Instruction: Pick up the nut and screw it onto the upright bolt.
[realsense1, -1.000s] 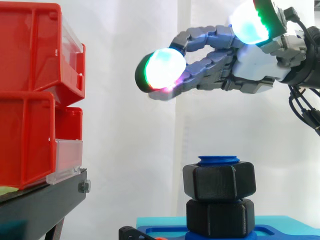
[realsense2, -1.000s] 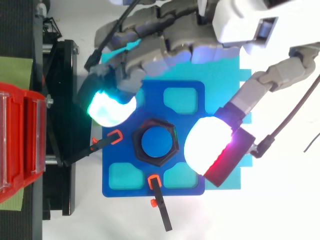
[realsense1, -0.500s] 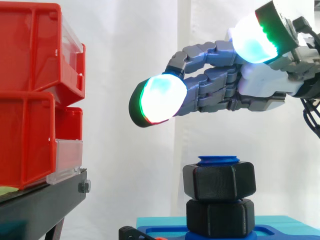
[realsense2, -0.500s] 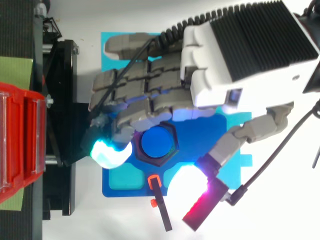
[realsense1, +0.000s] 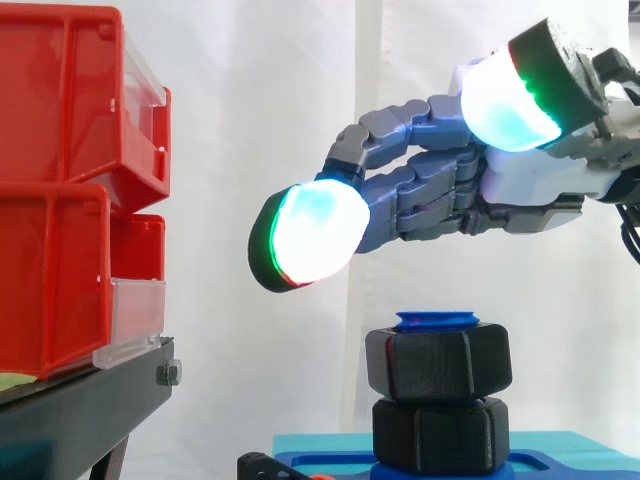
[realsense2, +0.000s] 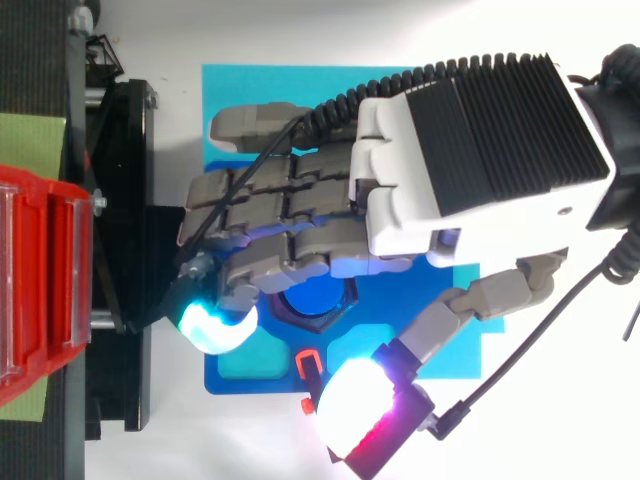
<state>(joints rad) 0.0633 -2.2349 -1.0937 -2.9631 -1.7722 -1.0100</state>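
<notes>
A blue upright bolt (realsense1: 438, 321) rises from a blue plate (realsense1: 560, 462), and two black hex nuts are threaded on it. The upper nut (realsense1: 438, 362) sits just under the bolt's top, on the lower nut (realsense1: 440, 433). My hand (realsense1: 540, 180) hovers above them, open, fingers stretched left and holding nothing. One glowing fingertip (realsense1: 310, 235) hangs left of the bolt, clear of the upper nut, and the thumb's pad (realsense1: 510, 95) is raised high. In the top view the hand (realsense2: 470, 150) covers part of the bolt (realsense2: 315, 295), with the thumb pad (realsense2: 355, 415) past the plate's near edge.
Red bins (realsense1: 60, 190) are stacked on a black stand (realsense1: 80, 410) at the left. The blue plate (realsense2: 215, 385) lies on a cyan mat (realsense2: 300, 85), with a small orange-and-black clamp (realsense2: 310, 362) at its edge.
In the top view the hand has slid down over the bolt. In the side view its fingers have dropped slightly and reached further left. The nuts have not moved.
</notes>
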